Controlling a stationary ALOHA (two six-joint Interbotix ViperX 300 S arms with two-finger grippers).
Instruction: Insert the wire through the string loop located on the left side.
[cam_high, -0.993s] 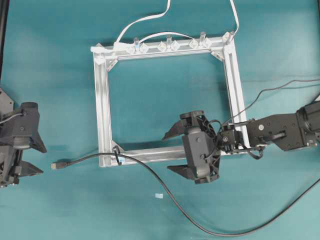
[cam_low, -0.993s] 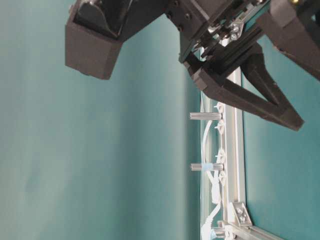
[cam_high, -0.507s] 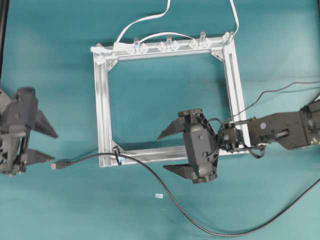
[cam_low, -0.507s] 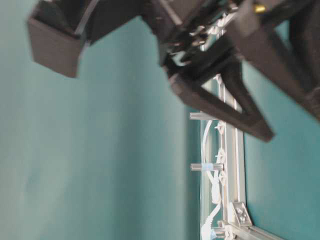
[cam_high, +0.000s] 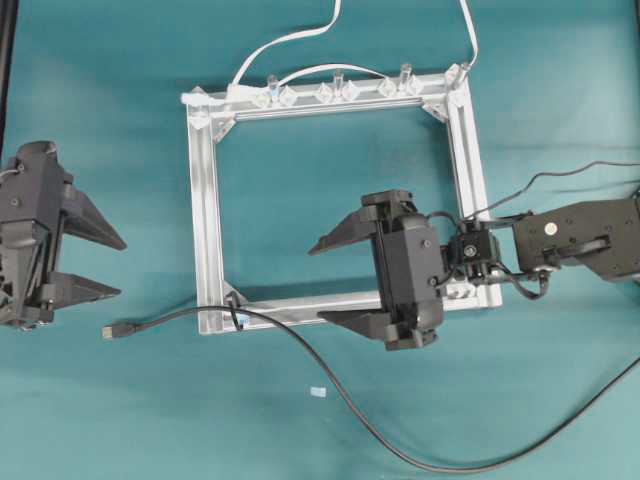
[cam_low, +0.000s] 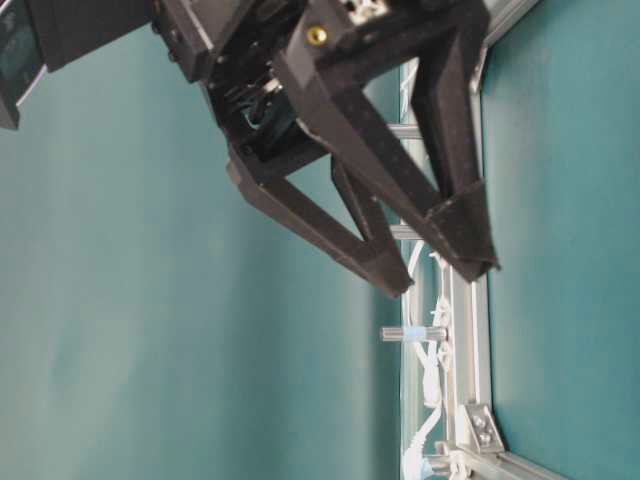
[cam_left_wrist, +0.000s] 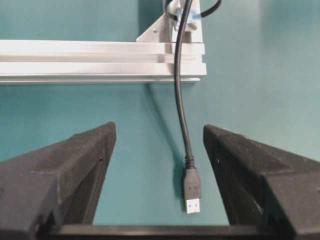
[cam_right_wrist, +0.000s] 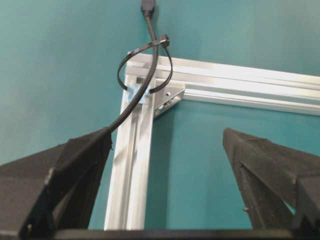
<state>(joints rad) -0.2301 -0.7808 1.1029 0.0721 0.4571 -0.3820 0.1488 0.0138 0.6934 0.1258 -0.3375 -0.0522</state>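
The black wire (cam_high: 300, 345) runs through the string loop (cam_high: 236, 312) at the silver frame's (cam_high: 205, 200) lower left corner. Its plug (cam_high: 111, 330) lies on the mat left of the frame. My left gripper (cam_high: 122, 267) is open just above and left of the plug. In the left wrist view the plug (cam_left_wrist: 192, 190) lies between the spread jaws of the left gripper (cam_left_wrist: 158, 129), nearer the right finger and untouched. My right gripper (cam_high: 315, 284) hangs open inside the frame, facing the corner. In the right wrist view the wire (cam_right_wrist: 132, 102) passes through the loop (cam_right_wrist: 171, 70).
White cables (cam_high: 290, 40) and clear clips (cam_high: 335, 90) line the frame's far bar. The wire's long tail (cam_high: 450, 466) curves across the mat toward the lower right. A small pale scrap (cam_high: 317, 392) lies below the frame.
My left gripper has swung up and toward the frame, its jaws now pointing at the plug. My right gripper has drifted slightly left and up. The wire has not moved.
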